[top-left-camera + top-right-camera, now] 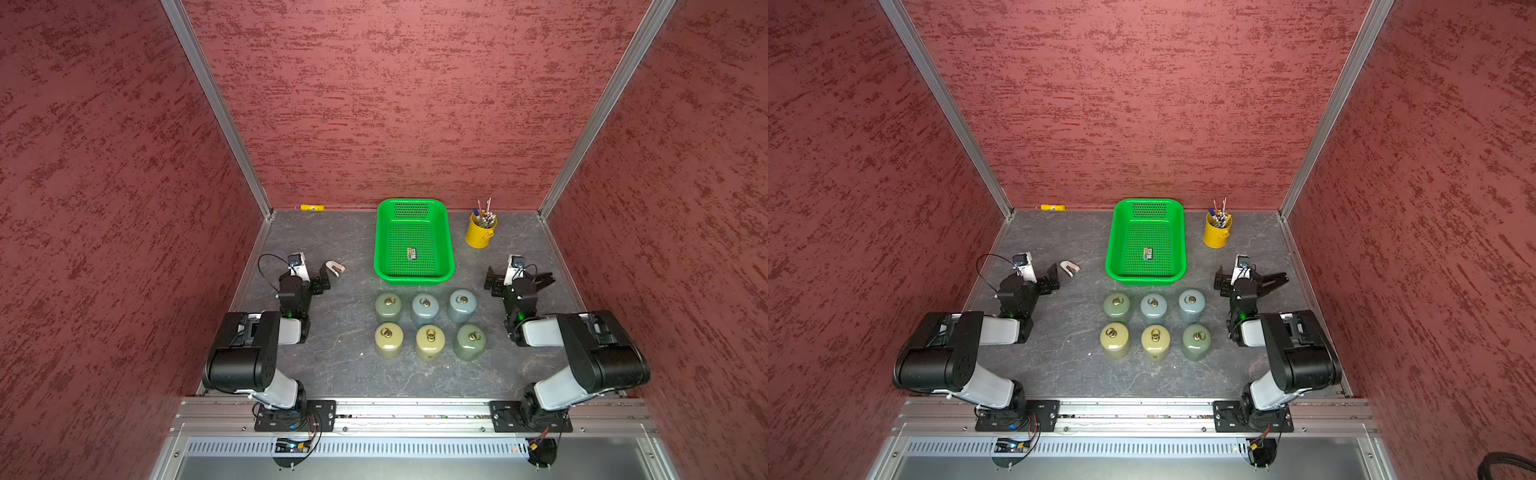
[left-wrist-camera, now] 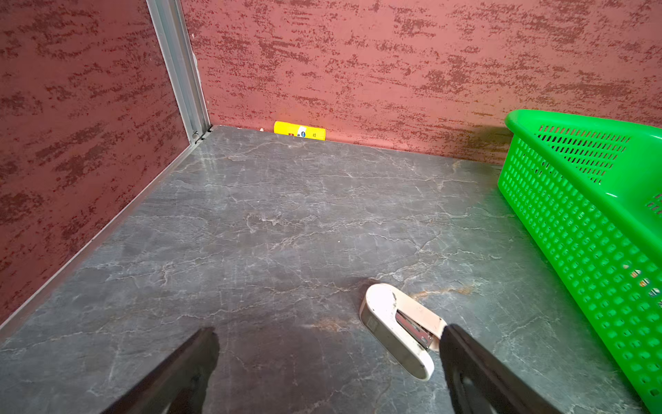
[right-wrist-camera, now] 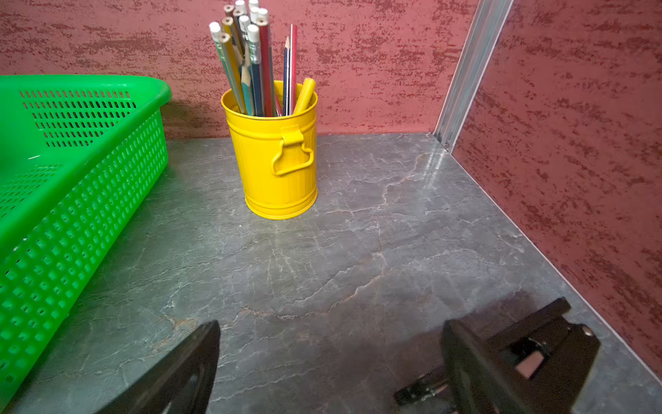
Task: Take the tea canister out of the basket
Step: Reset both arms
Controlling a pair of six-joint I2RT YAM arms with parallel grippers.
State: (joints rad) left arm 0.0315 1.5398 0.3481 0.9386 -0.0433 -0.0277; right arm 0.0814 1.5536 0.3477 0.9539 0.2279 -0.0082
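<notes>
Left fingers (image 2: 186,372), right fingers (image 3: 186,369) apart, empty. Basket (image 1: 415,277) holds only label (image 1: 412,253); six canisters (image 1: 424,308) upright on tabletop (image 1: 353,365) just before it, midway between arms. Likely done.

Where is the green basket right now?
In a top view the basket sits centred near the back wall, yellow bucket on its right-arm side, six canisters just in front.
</notes>
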